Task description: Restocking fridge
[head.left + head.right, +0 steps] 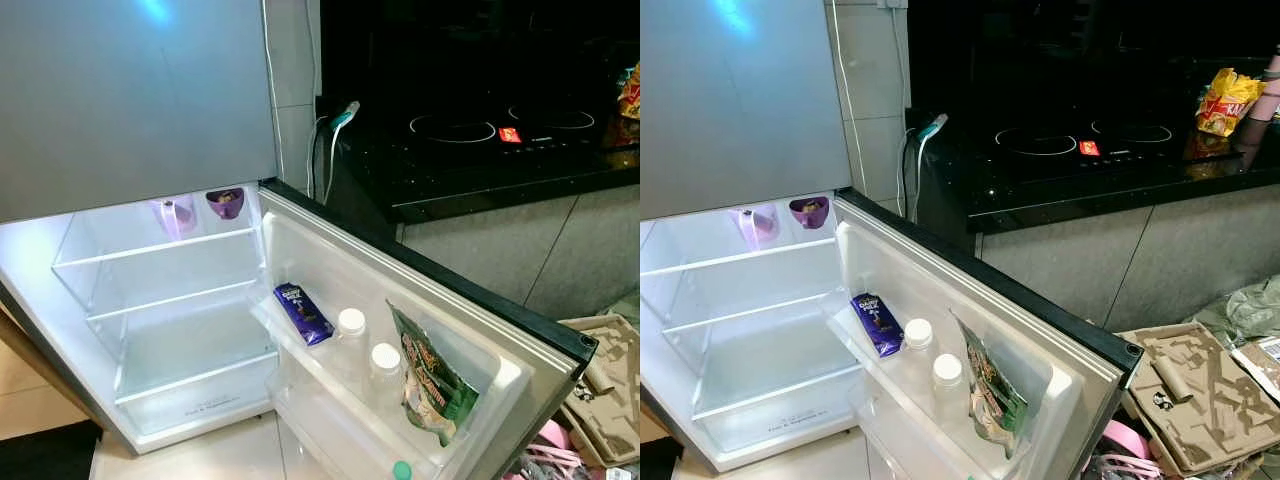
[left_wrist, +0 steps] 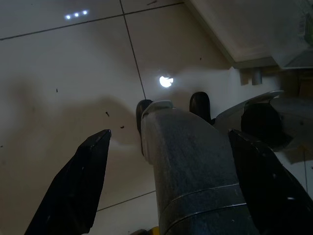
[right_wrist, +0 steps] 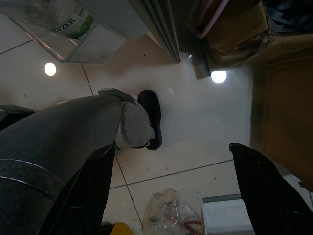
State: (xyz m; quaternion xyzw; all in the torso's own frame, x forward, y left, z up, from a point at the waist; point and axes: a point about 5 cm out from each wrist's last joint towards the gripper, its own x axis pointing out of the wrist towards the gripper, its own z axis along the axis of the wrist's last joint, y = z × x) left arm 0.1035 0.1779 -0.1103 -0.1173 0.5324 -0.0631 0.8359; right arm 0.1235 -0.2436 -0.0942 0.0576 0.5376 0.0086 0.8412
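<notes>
The fridge (image 1: 150, 330) stands open with its door (image 1: 480, 330) swung wide toward the counter (image 1: 1120, 170), and most of the stock so far sits in the door shelf (image 1: 330, 350): a purple chocolate bar (image 1: 302, 312) nearest the hinge, two white-capped bottles (image 1: 352, 330) beside it, and a green snack bag (image 1: 432, 378) at the outer end. Inside the fridge the glass shelves look bare apart from a pink cup (image 1: 175, 214) and a purple cup (image 1: 226, 203) at the back of the top shelf. Both arms hang at the robot's sides, pointing at the floor tiles (image 2: 58, 88). The left gripper (image 2: 171, 181) has its two black fingers spread wide with nothing between them, and the right gripper (image 3: 171, 186) is likewise spread and empty, hanging in front of and higher than the lower door bin where a water bottle (image 3: 68, 22) lies. This looks like a pause between items: one load is in and the next is not yet picked up. On the counter beyond the fridge door lies a yellow snack packet (image 1: 1225, 100), a likely candidate. The next move probably calls for turning from the fridge toward that counter, raising an arm and closing on the packet without crushing it, then returning to a free spot on the door shelf or an inner shelf.
</notes>
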